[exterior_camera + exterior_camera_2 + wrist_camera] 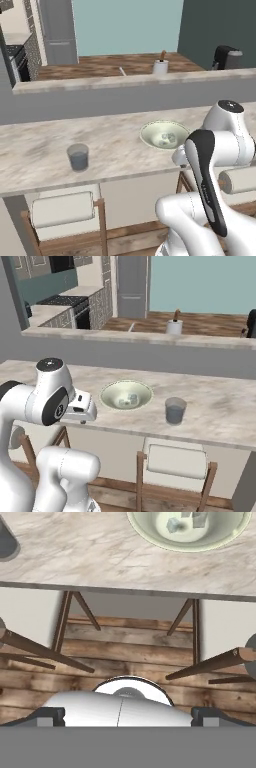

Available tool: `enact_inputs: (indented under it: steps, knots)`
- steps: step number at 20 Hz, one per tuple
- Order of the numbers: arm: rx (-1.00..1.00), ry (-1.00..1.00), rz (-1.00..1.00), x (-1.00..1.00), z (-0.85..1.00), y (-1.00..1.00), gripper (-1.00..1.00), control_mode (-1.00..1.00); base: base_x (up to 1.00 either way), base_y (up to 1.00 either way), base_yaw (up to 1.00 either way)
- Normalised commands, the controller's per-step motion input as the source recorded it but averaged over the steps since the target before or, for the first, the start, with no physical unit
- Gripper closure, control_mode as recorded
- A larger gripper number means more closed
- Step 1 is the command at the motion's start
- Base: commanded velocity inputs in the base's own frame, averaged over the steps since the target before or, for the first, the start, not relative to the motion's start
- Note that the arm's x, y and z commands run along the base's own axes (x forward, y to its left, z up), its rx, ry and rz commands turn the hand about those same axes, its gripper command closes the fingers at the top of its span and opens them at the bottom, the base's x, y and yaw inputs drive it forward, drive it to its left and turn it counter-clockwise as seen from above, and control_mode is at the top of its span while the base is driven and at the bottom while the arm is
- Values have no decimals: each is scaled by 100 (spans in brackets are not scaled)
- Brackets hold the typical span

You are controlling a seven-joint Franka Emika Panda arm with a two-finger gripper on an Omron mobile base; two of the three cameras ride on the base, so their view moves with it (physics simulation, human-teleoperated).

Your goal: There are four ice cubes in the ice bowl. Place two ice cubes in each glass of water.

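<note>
Marble-patterned counter (40,145) carries the pale green ice bowl (107,401) around the middle of its depth, with the small ice cubes (131,399) lying loose inside where they can be reached from above. One glass of water (175,410) stands just right of the bowl, another (78,157) well to its left. The gripper (122,716) hangs off the counter's near edge above the floor, fingers spread wide and empty, apparently ready to move over the bowl.

Both base views look forward and down from behind the arm, left and right, sharing the wide, shallow pale cream-green bowl (164,135) (126,395). The hand view looks steeply down, close, with that bowl (150,534) at its top edge.
</note>
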Motion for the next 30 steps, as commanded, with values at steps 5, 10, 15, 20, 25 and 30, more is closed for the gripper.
enact_inputs:
  steps: [5,10,15,20,25,30]
  knots:
    - [0,0,0,0,0,0,-100,100,30,4,4]
    - [0,0,0,0,0,0,-100,100,50,15,6]
    - [0,0,0,0,0,0,-100,100,46,5,16]
    - [0,0,0,0,0,0,-100,100,40,13,32]
    - [0,0,0,0,0,0,-100,100,29,8,32]
    - [0,0,0,0,0,0,-100,100,16,0,16]
